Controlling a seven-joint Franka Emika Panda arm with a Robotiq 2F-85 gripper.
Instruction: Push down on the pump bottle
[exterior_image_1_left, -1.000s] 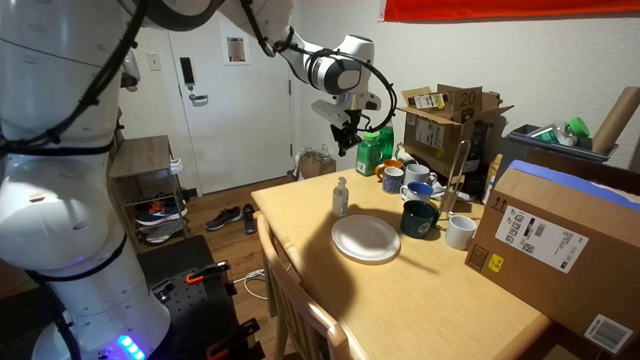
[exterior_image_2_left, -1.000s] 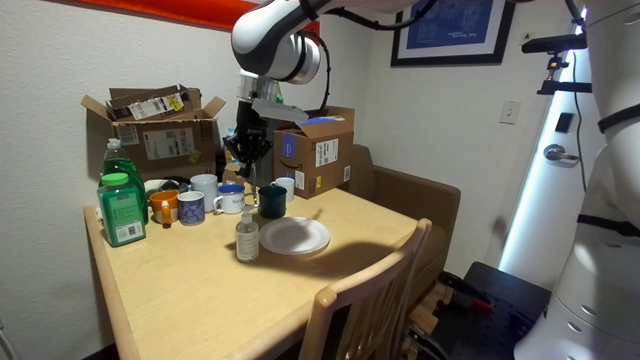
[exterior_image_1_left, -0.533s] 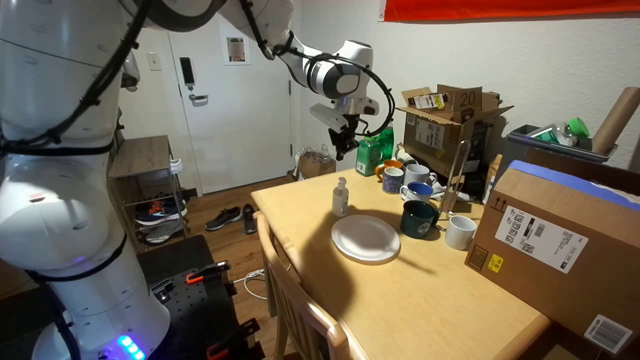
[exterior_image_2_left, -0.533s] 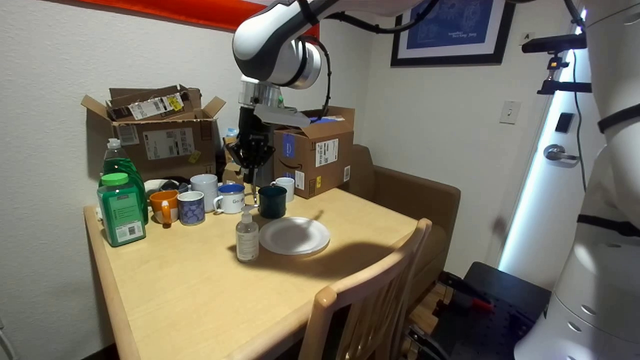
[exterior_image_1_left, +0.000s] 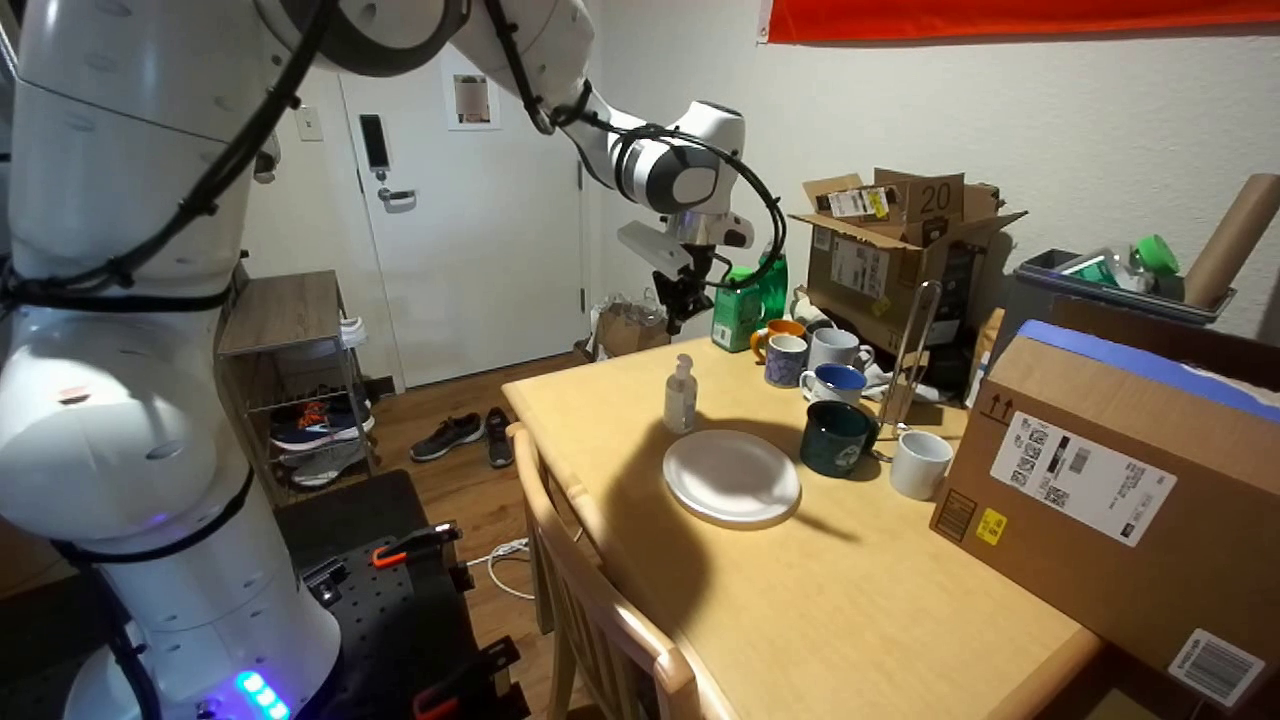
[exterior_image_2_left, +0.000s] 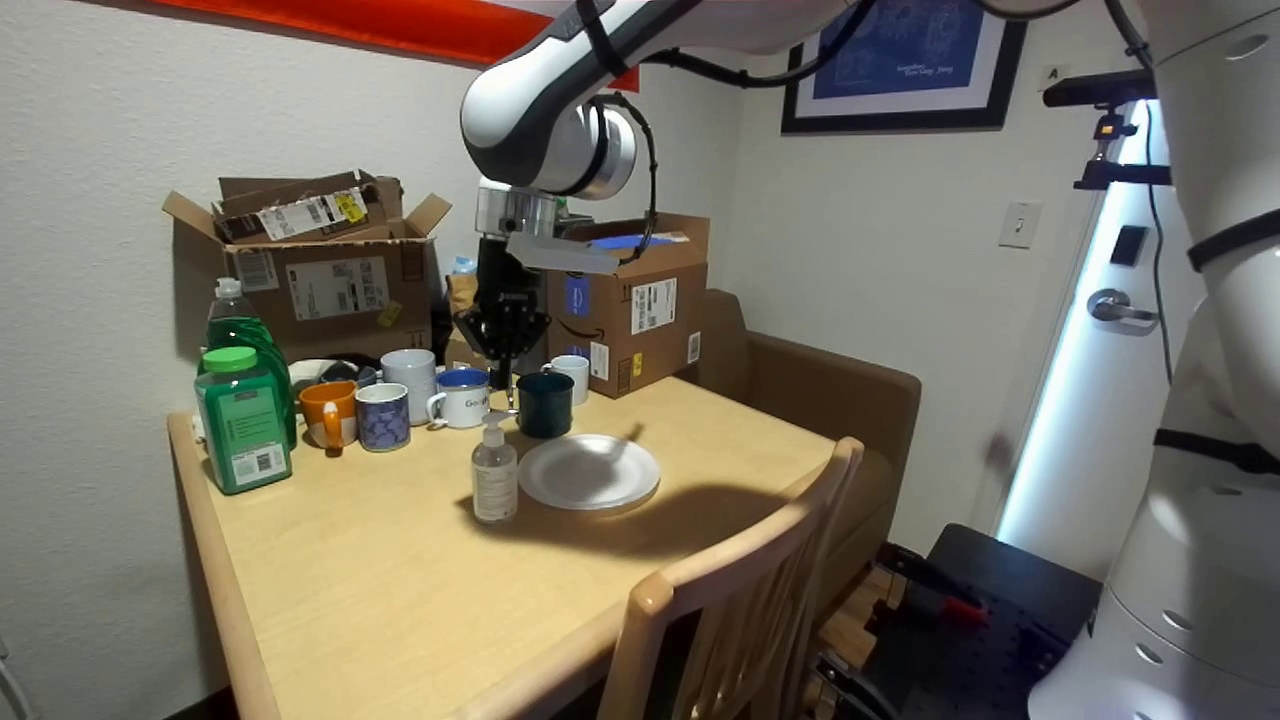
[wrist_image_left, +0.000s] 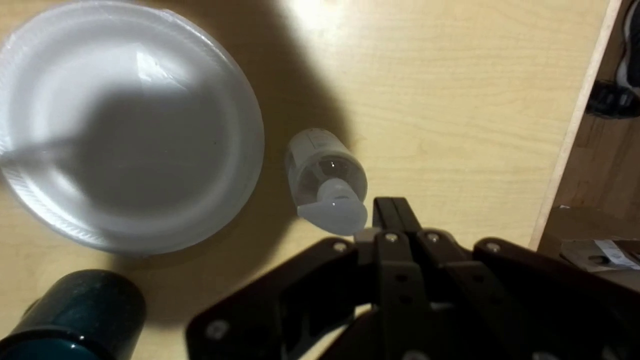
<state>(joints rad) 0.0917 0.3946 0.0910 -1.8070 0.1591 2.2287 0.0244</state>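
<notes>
Pale wood desk (exterior_image_2_left: 370, 590) against a white wall (exterior_image_2_left: 100, 150). Clock taken from the pump bottle (exterior_image_2_left: 495, 485). Left to right in an exterior view: desk's side edge, running roughly 9 down to 7 o'clock; green-capped bottle (exterior_image_2_left: 243, 425) near it, at 9; orange mug (exterior_image_2_left: 325, 405) and patterned mug (exterior_image_2_left: 383, 418) at 10. Wood surface spreads out to the edges from 8 round to 6 o'clock.

Next, pump bottle, upright on the desk: clear body, pale label, whitish pump head (wrist_image_left: 342, 217) on a narrower neck. Spout points to 9 o'clock in the wrist view. Above it at 12 o'clock, jaws with fingertips (wrist_image_left: 386, 216) pressed together, holding nothing; gap between them and the pump head in both exterior views. Dark mug (exterior_image_2_left: 545, 408) at 1 o'clock, apart. White plate (exterior_image_2_left: 588, 475) at 3, just beside the bottle, partly shadowed, not touching it in the wrist view. Wooden chair (exterior_image_2_left: 742, 548) at 4, backrest overlapping the desk's near edge from this camera.

Wrist view, left to right: dark mug at 8 o'clock, plate between 9 and 10, pump bottle mid-frame, jaws at 4. Wood runs from 1 to 3 o'clock out to a straight desk edge, which spans 2 to past 3; floor (wrist_image_left: 602, 160) and shoes (wrist_image_left: 612, 100) beyond it.
</notes>
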